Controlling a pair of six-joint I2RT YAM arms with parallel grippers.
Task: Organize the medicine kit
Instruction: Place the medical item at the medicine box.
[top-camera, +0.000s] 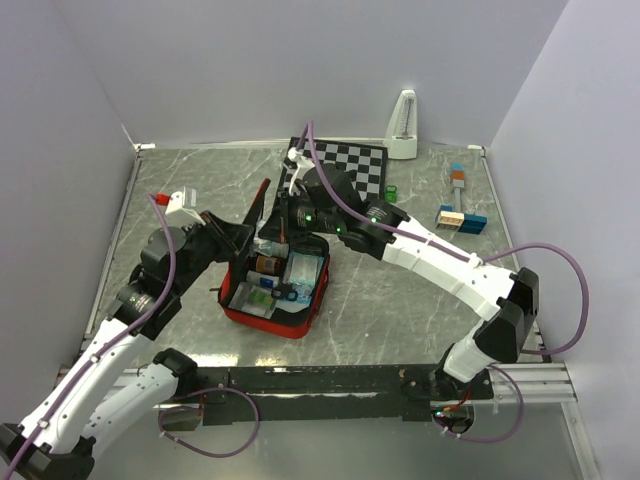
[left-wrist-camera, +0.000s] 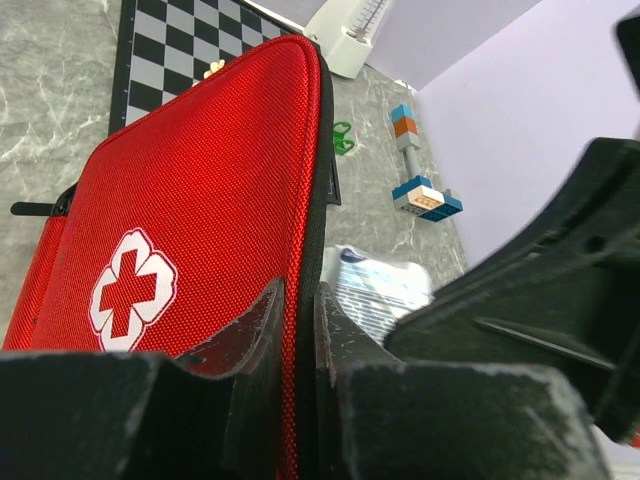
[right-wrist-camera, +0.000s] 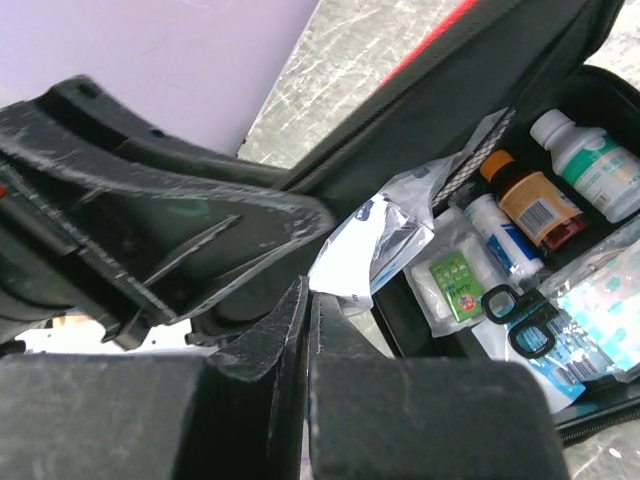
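The red medicine kit (top-camera: 300, 322) lies open at the table's middle, its lid raised. My left gripper (top-camera: 246, 232) is shut on the lid's edge; the left wrist view shows its jaws (left-wrist-camera: 300, 300) pinching the red fabric beside the white cross (left-wrist-camera: 130, 290). My right gripper (top-camera: 290, 220) hovers over the kit's far end. In the right wrist view its fingertips (right-wrist-camera: 308, 292) are shut on a corner of a clear plastic packet (right-wrist-camera: 375, 235). The black lining holds a white bottle (right-wrist-camera: 590, 160), a brown bottle (right-wrist-camera: 535, 205), a tube (right-wrist-camera: 505, 240), a green sachet (right-wrist-camera: 455, 285) and scissors (right-wrist-camera: 520, 315).
A black-and-white chessboard (top-camera: 350, 165) lies behind the kit, with a white metronome (top-camera: 403, 125) at the back wall. A small green object (top-camera: 392, 190) and coloured blocks (top-camera: 460, 215) sit at the right. The right arm crosses above the table's right half.
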